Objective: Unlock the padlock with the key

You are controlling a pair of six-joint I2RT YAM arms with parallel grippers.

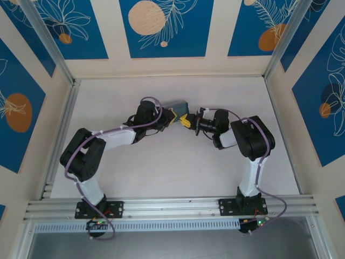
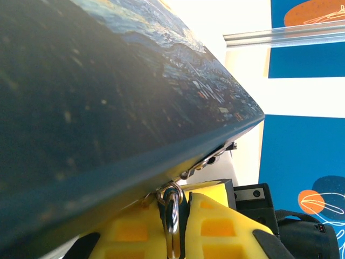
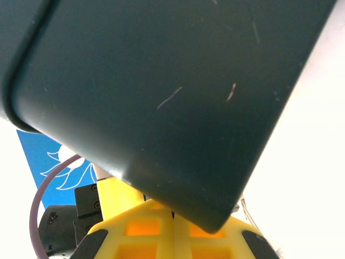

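Observation:
The blue-and-yellow painted tin (image 1: 179,104) is held up above mid-table, and both grippers meet at its near corner. In the left wrist view the tin (image 2: 108,108) looms overhead. The tiny dark blue padlock (image 2: 173,216) hangs by its silvery shackle (image 2: 173,190) from the tin's latch, and my left gripper (image 2: 180,197) is shut on its body. My left gripper (image 1: 173,117) and right gripper (image 1: 186,121) nearly touch. Under the tin's dark side (image 3: 161,97) my right gripper (image 3: 173,216) is shut, its yellow fingers (image 3: 140,229) pressed together. The key is hidden; I cannot tell whether it sits in that seam.
White table floor (image 1: 178,167) stretches in front of the arms. Aluminium rails (image 1: 59,135) run along the left edge and the near edge. Blue patterned wall panels (image 1: 164,27) close the back and sides. The two arms arch inward from their bases.

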